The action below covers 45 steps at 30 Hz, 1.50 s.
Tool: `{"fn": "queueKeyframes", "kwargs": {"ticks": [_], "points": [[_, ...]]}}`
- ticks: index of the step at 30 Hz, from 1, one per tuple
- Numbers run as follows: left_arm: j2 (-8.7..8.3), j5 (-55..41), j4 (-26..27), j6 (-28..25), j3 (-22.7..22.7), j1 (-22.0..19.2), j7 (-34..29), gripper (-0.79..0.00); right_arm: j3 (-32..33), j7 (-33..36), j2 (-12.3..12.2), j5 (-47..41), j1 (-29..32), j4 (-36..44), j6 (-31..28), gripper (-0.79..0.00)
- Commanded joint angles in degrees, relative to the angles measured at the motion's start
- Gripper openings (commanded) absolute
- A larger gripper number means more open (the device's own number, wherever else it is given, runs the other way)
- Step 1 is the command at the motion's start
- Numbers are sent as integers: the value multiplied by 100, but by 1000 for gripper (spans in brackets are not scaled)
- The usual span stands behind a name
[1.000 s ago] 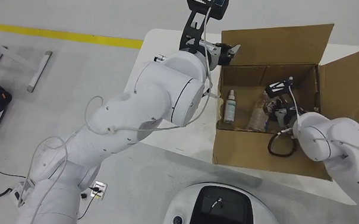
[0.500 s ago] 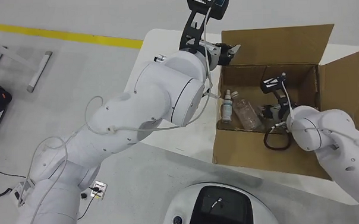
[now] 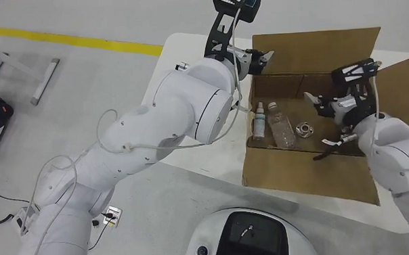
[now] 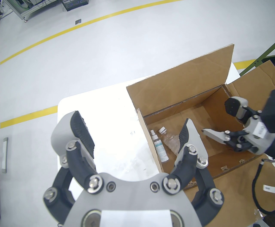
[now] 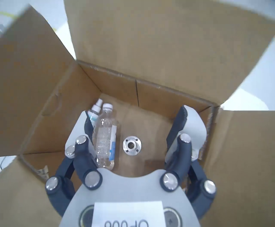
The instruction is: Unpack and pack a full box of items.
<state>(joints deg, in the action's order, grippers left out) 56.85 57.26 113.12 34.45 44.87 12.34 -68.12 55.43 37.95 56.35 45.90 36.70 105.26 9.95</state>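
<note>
An open cardboard box (image 3: 301, 175) stands on the white table (image 3: 188, 60). On its floor lie a small white spray bottle (image 3: 258, 121), a clear water bottle (image 3: 279, 128) next to it, and a round metal flange (image 3: 303, 129). My right gripper (image 3: 321, 121) hangs open above the box's right half, holding nothing. Its wrist view shows the water bottle (image 5: 105, 137), the spray bottle (image 5: 95, 109) and the flange (image 5: 132, 145) below the open gripper (image 5: 134, 114). My left gripper (image 3: 262, 57) is open and empty above the box's far left corner.
The box's flaps (image 3: 317, 50) stand up at the back and on the right side (image 3: 393, 100). From the left wrist view, bare white table (image 4: 107, 120) lies left of the box (image 4: 178, 86). The right gripper (image 4: 219, 119) is over the box.
My right gripper has risen and drawn back to the right, leaving the water bottle lying beside the spray bottle and uncovering the flange. The left arm has kept still.
</note>
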Motion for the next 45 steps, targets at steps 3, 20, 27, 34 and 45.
{"fn": "queueKeyframes", "kwargs": {"ticks": [3,20,27,34,45], "points": [[0,0,0,0,0,0,0,0,1140,-602,-187,-269,845,494,-452,-785],[0,0,0,0,0,0,0,0,4670,-1586,-447,-1576,3432,742,-1807,-785],[-23,112,-41,-257,115,348,284,0,5126,-1843,-409,-1765,4014,573,-1754,-785],[-90,796,105,-508,313,684,-61,-785,4689,-1774,-373,-1512,4045,312,-1677,-785],[-182,1749,328,-980,619,1440,-902,-785,3489,-1771,-257,-1717,3175,-184,-2064,-785]]}}
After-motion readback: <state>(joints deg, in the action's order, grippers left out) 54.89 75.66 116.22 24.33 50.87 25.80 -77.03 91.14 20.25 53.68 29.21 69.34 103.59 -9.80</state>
